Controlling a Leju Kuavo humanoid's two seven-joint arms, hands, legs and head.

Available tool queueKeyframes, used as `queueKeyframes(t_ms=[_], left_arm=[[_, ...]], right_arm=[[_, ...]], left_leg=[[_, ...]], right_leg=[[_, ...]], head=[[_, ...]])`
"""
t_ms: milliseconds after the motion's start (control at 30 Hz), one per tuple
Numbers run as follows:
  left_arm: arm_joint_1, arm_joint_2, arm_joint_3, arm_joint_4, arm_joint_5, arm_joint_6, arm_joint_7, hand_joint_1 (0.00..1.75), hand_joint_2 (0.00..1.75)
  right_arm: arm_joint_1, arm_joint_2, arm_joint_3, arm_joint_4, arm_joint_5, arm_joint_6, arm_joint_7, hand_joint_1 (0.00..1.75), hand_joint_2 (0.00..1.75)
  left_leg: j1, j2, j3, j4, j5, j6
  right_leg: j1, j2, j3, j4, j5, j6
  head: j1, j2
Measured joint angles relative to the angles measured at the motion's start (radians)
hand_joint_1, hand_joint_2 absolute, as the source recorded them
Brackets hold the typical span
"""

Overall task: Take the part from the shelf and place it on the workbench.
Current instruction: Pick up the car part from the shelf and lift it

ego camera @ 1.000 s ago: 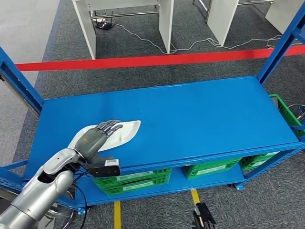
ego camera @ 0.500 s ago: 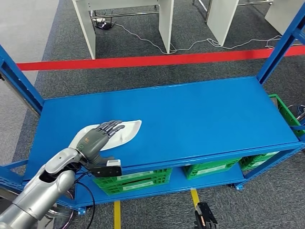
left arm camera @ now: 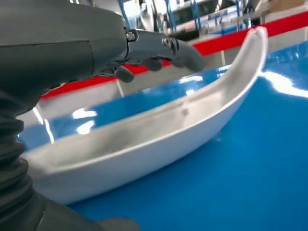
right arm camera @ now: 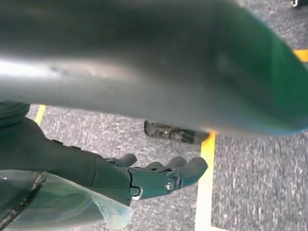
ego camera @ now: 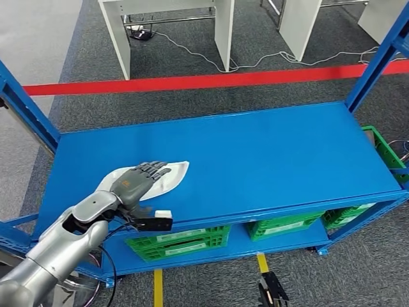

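The white curved part [ego camera: 162, 178] lies on the blue shelf [ego camera: 270, 153], near its left front corner. Our left hand [ego camera: 135, 184] reaches over it with fingers [left arm camera: 181, 48] stretched out above the rim, grasping nothing. Our right hand [right arm camera: 145, 178] hangs over grey carpet [right arm camera: 254, 187], released, fingers apart.

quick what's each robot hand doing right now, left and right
Left robot hand: open, fingers stretched over the white part on the blue shelf, not gripping it.
Right robot hand: open, holding nothing, hanging above the floor.
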Motion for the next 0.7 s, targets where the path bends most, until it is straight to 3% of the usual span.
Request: queueKeyframes(t_ms=[100,200,267,300,400,467,600,633,700], left_arm=[[-0.033,0.004,-0.029,0.037,-0.076,-0.027,0.063,0.0,1.75],[-0.054,0.011,-0.043,0.078,-0.093,-0.035,0.079,0.0,1.75],[-0.064,0.013,-0.05,0.098,-0.096,-0.035,0.081,0.0,1.75],[-0.069,0.014,-0.053,0.106,-0.096,-0.035,0.081,0.0,1.75],[-0.084,0.016,-0.058,0.12,-0.098,-0.035,0.081,0.0,1.75],[-0.091,0.016,-0.06,0.126,-0.1,-0.037,0.082,0.0,1.75],[-0.095,0.016,-0.063,0.133,-0.104,-0.04,0.09,0.0,1.75],[-0.095,0.016,-0.065,0.135,-0.105,-0.042,0.093,0.0,1.75],[-0.095,0.016,-0.066,0.14,-0.104,-0.045,0.097,0.0,1.75]], right_arm=[[0.004,-0.001,-0.001,0.0,0.0,-0.009,0.004,0.0,0.0],[0.01,-0.001,-0.002,0.0,0.0,-0.01,0.005,0.0,0.0],[0.016,-0.001,-0.002,0.0,0.0,-0.011,0.006,0.0,0.0],[0.017,-0.001,-0.002,0.0,0.0,-0.011,0.007,0.0,0.0],[0.015,0.0,-0.002,-0.002,0.001,-0.011,0.008,0.0,0.0],[0.014,0.001,-0.002,-0.003,0.001,-0.011,0.008,0.0,0.0],[0.013,0.001,-0.003,-0.007,0.001,-0.011,0.008,0.0,0.0],[0.013,0.0,-0.003,-0.008,0.001,-0.012,0.008,0.0,0.0],[0.015,-0.001,-0.003,-0.008,0.002,-0.013,0.009,0.0,0.0]], left_leg=[[0.004,0.001,-0.01,0.035,-0.028,-0.014],[0.005,0.001,-0.088,0.213,-0.118,-0.024],[0.005,0.001,-0.124,0.29,-0.136,-0.022],[0.004,0.001,-0.117,0.274,-0.118,-0.017],[-0.007,0.004,-0.018,0.079,-0.028,0.015],[-0.017,0.008,0.02,0.002,-0.012,0.032],[-0.016,0.009,0.028,-0.026,0.006,0.036],[-0.012,0.009,0.031,-0.035,0.014,0.037],[-0.007,0.009,0.029,-0.042,0.02,0.039]], right_leg=[[-0.003,-0.002,0.005,-0.005,0.003,-0.02],[-0.002,-0.002,0.007,-0.006,0.004,-0.029],[0.001,-0.003,0.008,-0.006,0.004,-0.03],[0.003,-0.004,0.009,-0.006,0.004,-0.03],[0.012,-0.004,0.014,-0.007,0.005,-0.03],[0.011,-0.006,0.015,-0.008,0.006,-0.024],[0.008,-0.008,0.009,-0.002,-0.001,-0.003],[0.008,-0.007,-0.004,0.023,-0.019,0.002],[0.005,-0.004,-0.055,0.131,-0.081,0.011]], head=[[0.0,0.0],[-0.002,0.0],[-0.001,0.0],[-0.001,0.0],[0.0,0.0],[0.002,0.0],[0.003,0.0],[0.004,0.0],[0.007,0.0]])
